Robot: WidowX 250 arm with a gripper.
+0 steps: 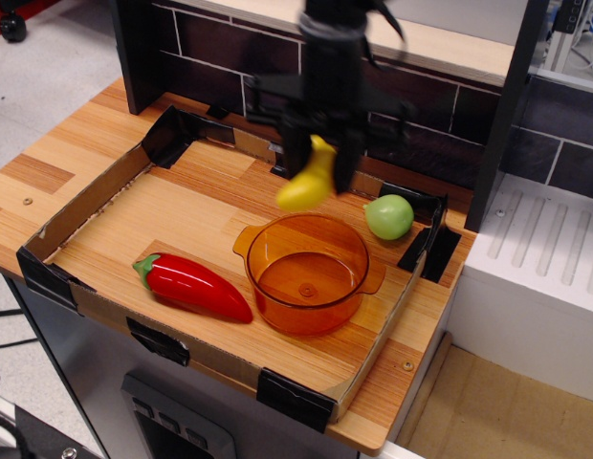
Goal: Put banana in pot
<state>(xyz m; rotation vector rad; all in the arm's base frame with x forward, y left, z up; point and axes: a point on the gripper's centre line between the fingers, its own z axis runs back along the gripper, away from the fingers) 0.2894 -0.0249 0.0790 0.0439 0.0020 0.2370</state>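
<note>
Observation.image is filled largely by the wooden counter [57, 163], on which a shallow cardboard tray [81, 206] with black corner brackets is set so that the items are kept inside a bounded area. A dark tiled wall is seen along the upper edge of the frame.

Within the tray, the pot [309, 273] is stood upright at centre, its mouth open to the top and nothing inside it, so that a thing can be dropped in from above. The arm is seen coming down from the upper centre of the frame, and its tool [316, 172] is held above the far rim of the pot.

A red pepper [193, 285] is laid on its side at lower left of the pot, near it but apart, and is not involved. A green round fruit [388, 216] is rested at upper right of the pot, beside a black bracket.

The banana [308, 182] is clamped between the tool's fingers by its upper end, with the lower end hung free and tilted to the left. It is held clear of the tray floor and just above the pot's back edge, which is judged to be a carrying height chosen so that the rim is cleared. A small further shift toward the lower part of the frame would probably be needed before release.
</note>
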